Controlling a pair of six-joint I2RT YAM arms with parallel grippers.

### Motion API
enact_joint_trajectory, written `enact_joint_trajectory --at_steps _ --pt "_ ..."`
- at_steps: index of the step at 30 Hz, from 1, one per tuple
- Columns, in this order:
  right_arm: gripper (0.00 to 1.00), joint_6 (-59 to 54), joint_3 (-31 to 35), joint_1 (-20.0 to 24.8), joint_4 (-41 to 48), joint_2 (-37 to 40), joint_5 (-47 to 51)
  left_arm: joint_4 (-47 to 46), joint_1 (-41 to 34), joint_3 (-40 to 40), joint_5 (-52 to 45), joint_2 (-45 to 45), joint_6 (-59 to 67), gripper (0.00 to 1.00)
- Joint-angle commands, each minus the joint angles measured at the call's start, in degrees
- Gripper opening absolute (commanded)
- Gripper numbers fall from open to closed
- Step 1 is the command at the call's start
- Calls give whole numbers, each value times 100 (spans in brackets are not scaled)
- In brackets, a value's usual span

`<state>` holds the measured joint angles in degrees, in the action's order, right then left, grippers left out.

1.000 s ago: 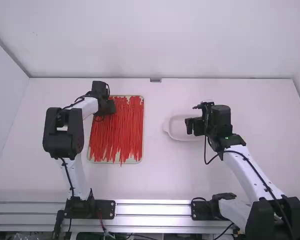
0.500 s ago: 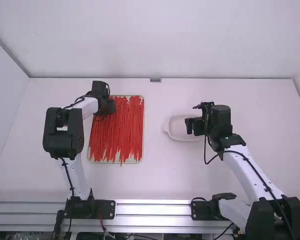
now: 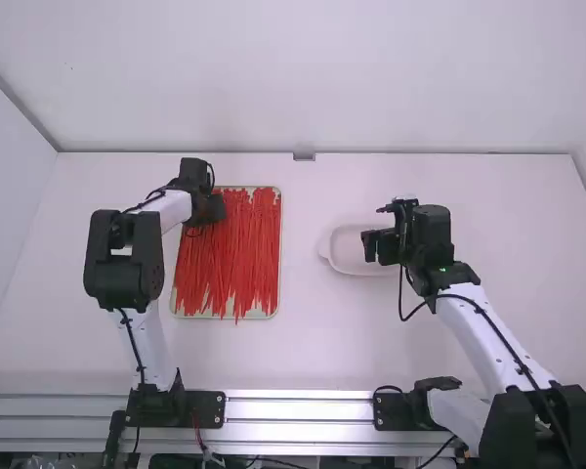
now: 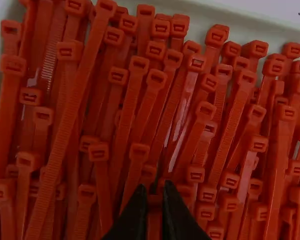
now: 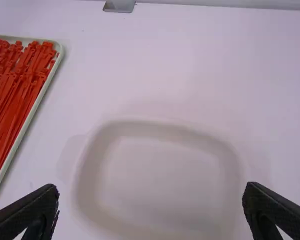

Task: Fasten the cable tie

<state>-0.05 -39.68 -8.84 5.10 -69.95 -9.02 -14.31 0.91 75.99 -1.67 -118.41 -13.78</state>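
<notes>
Occlusion first: left gripper is sitting down in the pile of red cable ties, its fingers pinching one cable tie in a narrow gap. That tie's strap is getting lost among the others, so I can't trace where its head or tail is lying. From the high view the left wrist is covering the fingertips and the far left corner of the tray, which is holding the whole pile. Right gripper is hanging over the right end of the white dish and hiding that end. Its fingers are spread wide and gripping nothing, and the right wrist view is cutting them off at the frame corners. Dish is sitting well apart from the tray, to its right. Everything is resting on a plain white table, with a white wall running behind it. Small grey bracket is sitting at the table's far edge. Aluminium rail is running along the near edge and carrying both arm bases.
</notes>
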Motion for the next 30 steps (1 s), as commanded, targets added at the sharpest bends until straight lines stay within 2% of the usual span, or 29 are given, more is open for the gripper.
enact_joint_trajectory --at_steps 1,7,18,22,30 --pt "98 17 -155 -4 -15 -7 -17 -28 -15 52 -33 -37 -35 4" --pt "98 15 -155 -63 -17 -7 -15 -293 -15 337 -42 20 -118 2" --pt "98 13 -155 -11 -15 -7 -15 -1482 26 1443 -35 319 -109 1" --pt "98 0 -155 -20 -15 -7 -17 -1744 -17 1687 -42 656 -118 2" --pt "98 0 -155 -17 -13 -7 -15 -2000 -17 1652 -22 1764 -142 1"
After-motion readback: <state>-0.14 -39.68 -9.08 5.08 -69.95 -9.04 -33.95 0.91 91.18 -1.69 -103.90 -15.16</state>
